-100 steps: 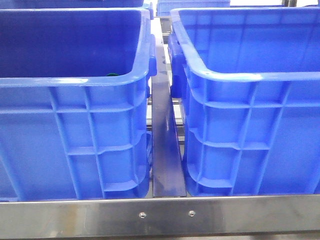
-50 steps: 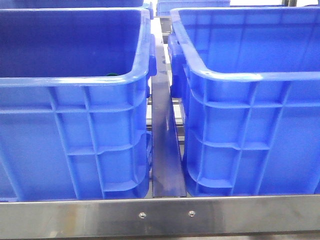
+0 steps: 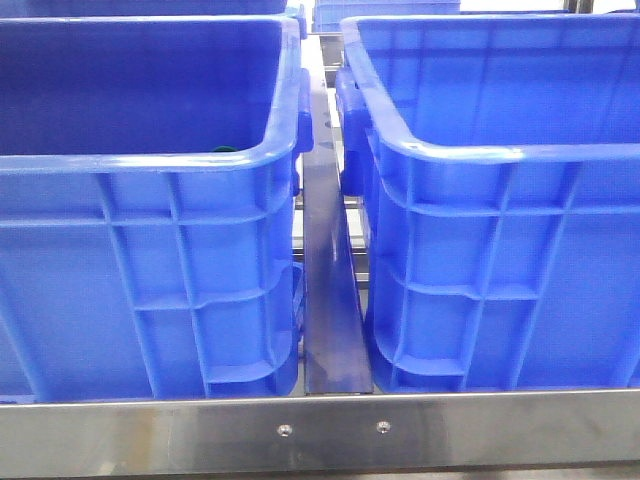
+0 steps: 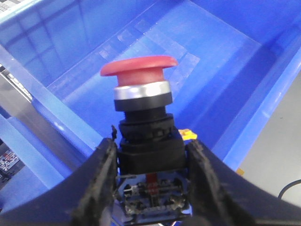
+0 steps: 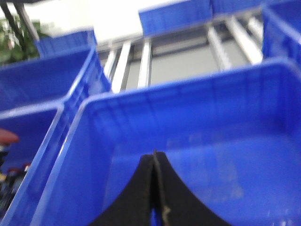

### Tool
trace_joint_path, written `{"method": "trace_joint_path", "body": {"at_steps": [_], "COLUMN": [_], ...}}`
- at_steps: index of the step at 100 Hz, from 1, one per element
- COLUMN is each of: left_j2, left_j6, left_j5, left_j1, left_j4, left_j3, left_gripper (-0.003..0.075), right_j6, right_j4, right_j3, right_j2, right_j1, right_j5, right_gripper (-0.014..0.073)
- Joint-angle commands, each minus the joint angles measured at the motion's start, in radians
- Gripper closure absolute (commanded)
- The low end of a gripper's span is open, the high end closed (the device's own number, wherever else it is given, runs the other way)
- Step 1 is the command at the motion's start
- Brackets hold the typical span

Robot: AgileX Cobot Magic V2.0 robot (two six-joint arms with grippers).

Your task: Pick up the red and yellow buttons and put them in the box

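Right now my left pincer (image 4: 149,181) is clenched on the black body of the red mushroom-capped push-button (image 4: 140,101), its long axis running straight out from my fingers, cap pointing away. Beyond it lies the bare floor of a blue plastic crate (image 4: 197,61), so release looks close. My right pincer (image 5: 154,188) is closed on nothing above another blue crate (image 5: 211,141).

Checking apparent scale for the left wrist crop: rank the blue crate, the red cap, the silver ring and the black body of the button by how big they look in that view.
1. blue crate
2. black body
3. red cap
4. silver ring

The button sits close to the camera between the left fingers, so only the apparent size is ranked.
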Motion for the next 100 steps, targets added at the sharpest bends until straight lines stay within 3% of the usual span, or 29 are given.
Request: {"method": "trace_joint_path", "body": {"at_steps": [1,16,23,30,47,56,69,100], "left_j2": [-0.037,-0.037,-0.037,-0.037,-0.037,-0.037,-0.037,-0.037], "left_j6": [0.001,0.001,0.001,0.001,0.001,0.001,0.001,0.001], "left_j5": [-0.05,-0.04,-0.038,-0.038,-0.037,-0.037,-0.037,-0.037], "left_j1": [-0.008,-0.008,-0.008,-0.008,-0.008,-0.008,-0.008,-0.008], "left_j4": [0.019,0.019,0.017,0.017,0.017,0.017,0.017,0.012], "left_j3": [-0.028,-0.028,-0.028,-0.028,-0.028,-0.028,-0.028,-0.028], "left_gripper": [0.0739,0.0739,0.0739,0.0739,0.0739,0.0739,0.0739,0.0739], "right_j6": [0.001,0.0,0.0,0.0,0.0,-0.005,-0.124,-0.659], "right_j4": [0.056,0.086,0.103,0.143,0.255,0.325,0.502,1.08], "right_j3": [-0.095,-0.109,-0.109,-0.109,-0.109,-0.109,-0.109,-0.111], "right_j2": [0.097,0.187,0.215,0.235,0.252,0.254,0.289,0.511], "right_j1": [-0.004,-0.004,-0.004,-0.004,-0.004,-0.004,0.001,0.001], "right_j5": [0.044,0.046,0.049,0.049,0.033,0.015,0.008,0.081], "right_gripper": [0.069,0.0676,0.0609,0.0487,0.0073,-0.0037,-0.003,-0.003]}}
